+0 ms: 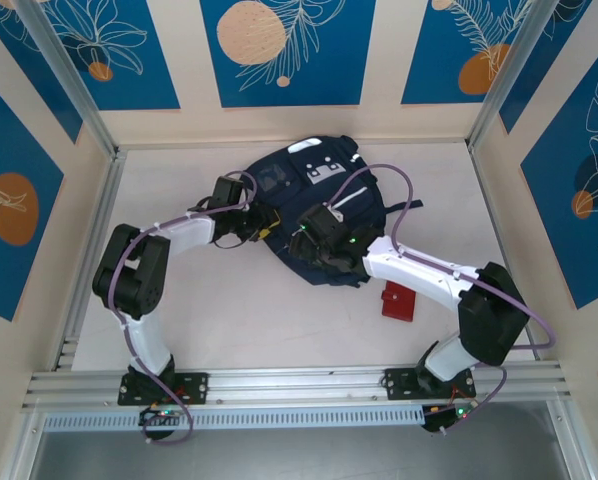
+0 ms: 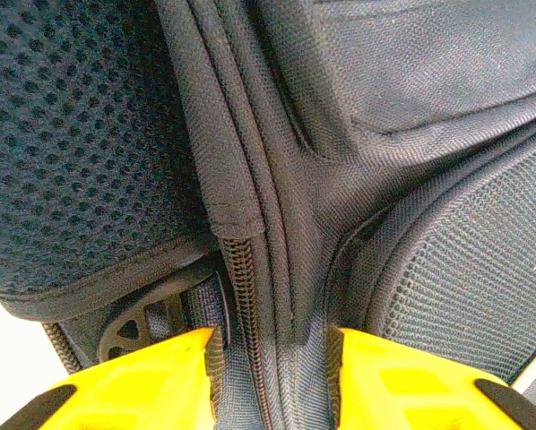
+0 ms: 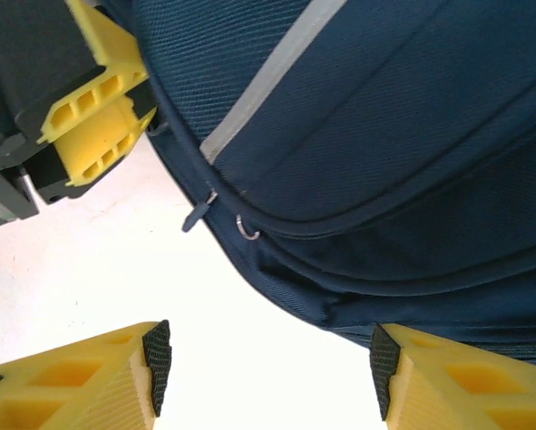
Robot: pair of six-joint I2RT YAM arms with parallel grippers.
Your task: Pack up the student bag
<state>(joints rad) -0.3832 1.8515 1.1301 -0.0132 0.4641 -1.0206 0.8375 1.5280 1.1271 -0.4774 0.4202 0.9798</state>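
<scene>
While the student bag point(image 1: 314, 205) lies flat on the white desk point(image 1: 229, 310), its white-grey patch point(image 1: 319, 172) at its far end, the left arm point(image 1: 139, 270) and the right arm point(image 1: 429, 275) both reach to its near half. The left jaws are at the bag's left edge, set narrow and closed on a ridge of navy fabric just beside a zip point(image 2: 241, 296). The yellow pads point(image 2: 174, 376) press that fold from both sides, with the bag's mesh panels on either side of it. The right jaws stand wide apart at the bag's near edge and hold nothing. One fingertip point(image 3: 89, 376) is over bare desk just off the bag, and the other point(image 3: 465, 376) is at the bag's hem; I cannot tell whether it touches. A small zip puller point(image 3: 196, 215) and a metal ring point(image 3: 246, 228) hang at the seam there, under a pale stripe point(image 3: 268, 72). A small red object point(image 1: 397, 301) lies on the desk off the bag's near right corner, apart from it
</scene>
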